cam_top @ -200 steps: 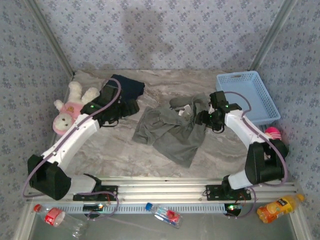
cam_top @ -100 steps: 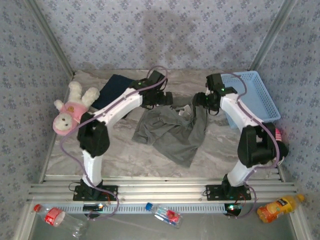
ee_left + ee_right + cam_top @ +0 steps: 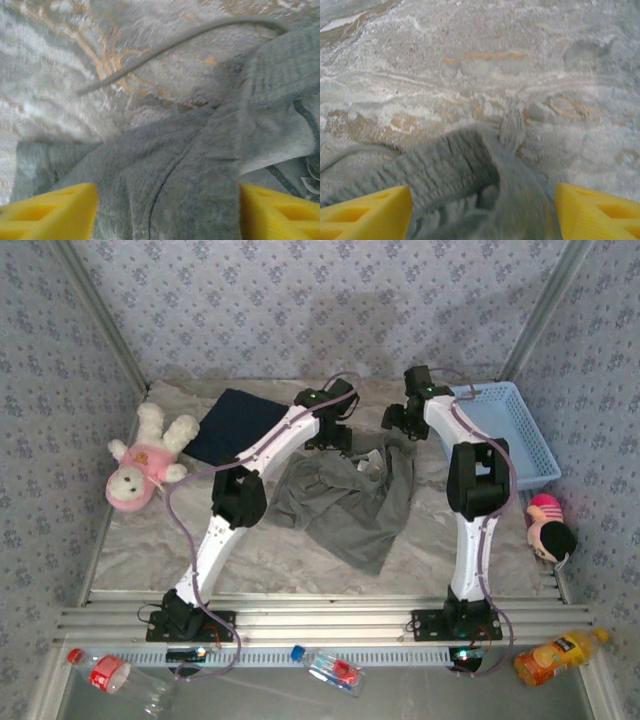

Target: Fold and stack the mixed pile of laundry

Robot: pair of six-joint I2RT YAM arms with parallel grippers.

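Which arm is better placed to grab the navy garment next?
Left. The left gripper is just beside the navy garment; the right gripper is across the grey garment, by the basket.

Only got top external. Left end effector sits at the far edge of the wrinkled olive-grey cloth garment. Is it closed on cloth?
Observer: No. In the left wrist view the left end effector is open, its yellow fingers either side of a fold of the wrinkled olive-grey cloth garment.
Operator: Right one?
Observer: The right end effector is open, fingers either side of that garment's ribbed band, with marbled table beyond.
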